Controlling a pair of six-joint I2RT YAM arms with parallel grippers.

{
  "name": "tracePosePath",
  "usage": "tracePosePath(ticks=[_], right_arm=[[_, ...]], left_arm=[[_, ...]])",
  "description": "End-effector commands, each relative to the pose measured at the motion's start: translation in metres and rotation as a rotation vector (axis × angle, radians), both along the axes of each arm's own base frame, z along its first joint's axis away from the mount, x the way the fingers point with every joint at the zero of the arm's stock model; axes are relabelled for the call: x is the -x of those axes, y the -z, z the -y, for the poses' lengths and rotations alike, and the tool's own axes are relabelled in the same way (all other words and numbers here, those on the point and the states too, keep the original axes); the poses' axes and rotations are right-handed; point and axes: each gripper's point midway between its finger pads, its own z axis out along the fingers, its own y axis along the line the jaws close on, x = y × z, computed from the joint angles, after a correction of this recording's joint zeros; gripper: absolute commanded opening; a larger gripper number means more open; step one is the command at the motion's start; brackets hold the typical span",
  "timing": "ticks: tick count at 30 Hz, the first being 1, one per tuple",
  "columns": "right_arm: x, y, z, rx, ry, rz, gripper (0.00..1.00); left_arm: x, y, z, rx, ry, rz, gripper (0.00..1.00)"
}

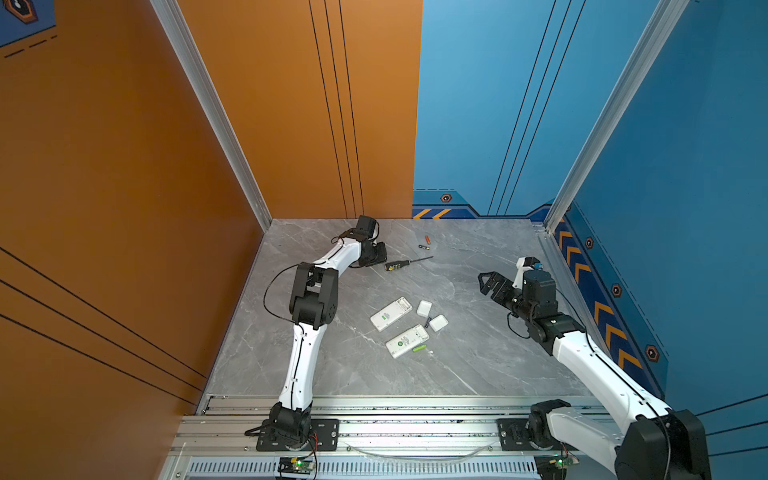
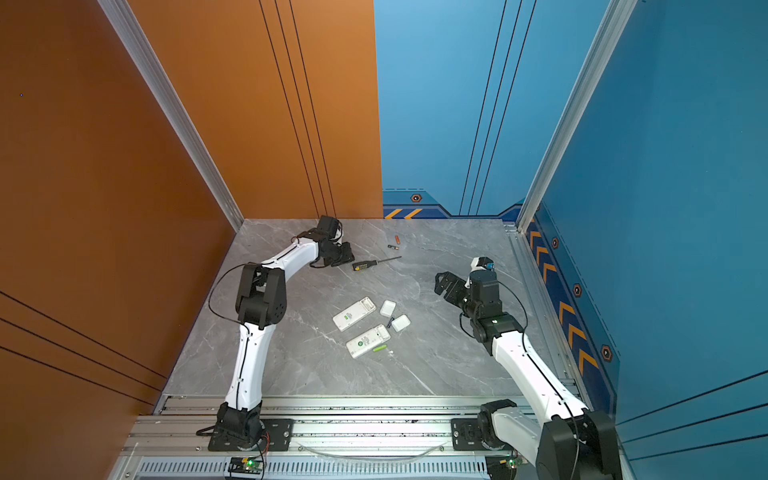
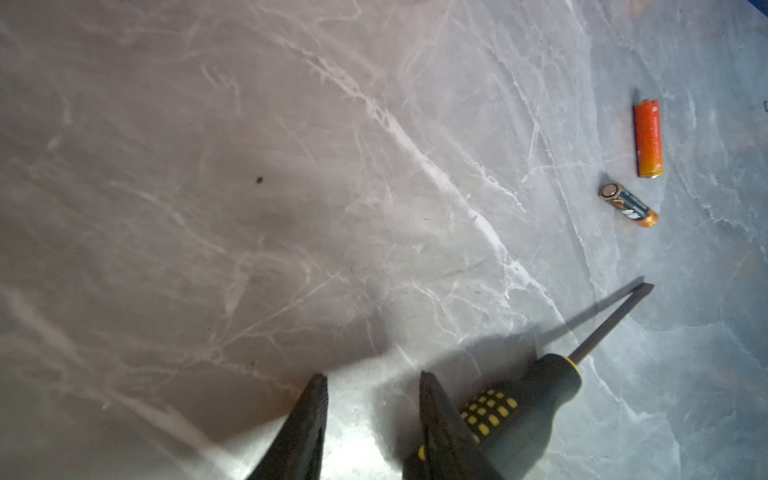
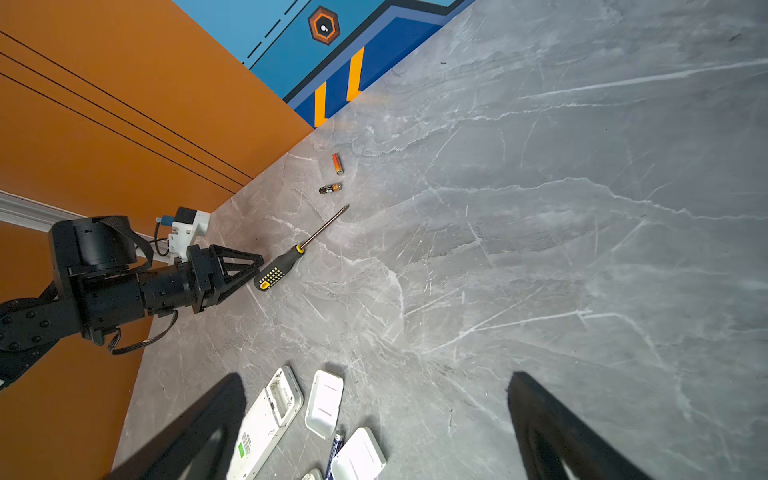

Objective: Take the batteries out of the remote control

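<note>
Holding my left end effector (image 3: 372,375) just beside screwdriver (image 3: 536,399) handle, jaws partly apart, empty; right end effector (image 4: 377,375) spread wide, empty.

This is a robot test cell, most likely in a lab rather than a home or shop. A grey marble-patterned tabletop (image 1: 478,361) is boxed in by printed panels: an orange wall (image 1: 104,166) on the left and a blue wall (image 1: 685,166) on the right with hazard-style chevrons (image 1: 602,316). Bare aluminium posts (image 1: 208,104) hold the panels. An aluminium rail (image 1: 415,428) along the near edge carries the bolted-down left arm (image 1: 299,365) and right arm (image 1: 602,374). Below it, what seems to be a small circuit board (image 1: 297,462) glows green.
</note>
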Motion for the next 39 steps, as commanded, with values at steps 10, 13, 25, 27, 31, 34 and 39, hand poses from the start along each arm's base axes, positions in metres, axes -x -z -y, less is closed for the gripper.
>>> tracePosePath(ticks=[10, 13, 25, 27, 31, 34, 39], right_arm=[[0.005, 0.006, 0.063, 0.151, 0.157, -0.006, 1.00], [0.003, 0.012, 0.092, 0.221, 0.240, 0.003, 1.00], [0.021, 0.058, 0.147, 0.567, 0.372, 0.076, 1.00], [0.029, 0.066, 0.148, 0.583, 0.379, 0.098, 1.00], [0.029, 0.054, 0.143, 0.595, 0.369, 0.239, 1.00], [0.018, 0.053, 0.138, 0.617, 0.339, 0.290, 1.00], [-0.010, 0.065, 0.122, 0.600, 0.265, 0.307, 1.00]], left_arm=[[0.082, -0.168, -0.109, 0.014, -0.204, 0.510, 0.95], [0.117, -0.170, -0.130, -0.057, -0.185, 0.536, 0.98], [0.203, -0.113, -0.218, -0.401, -0.272, 0.703, 0.98], [0.209, -0.101, -0.217, -0.404, -0.263, 0.710, 0.98], [0.205, -0.083, -0.215, -0.396, -0.242, 0.775, 0.98], [0.191, -0.084, -0.210, -0.355, -0.206, 0.829, 0.98], [0.172, -0.052, -0.181, -0.339, -0.047, 0.811, 0.98]])
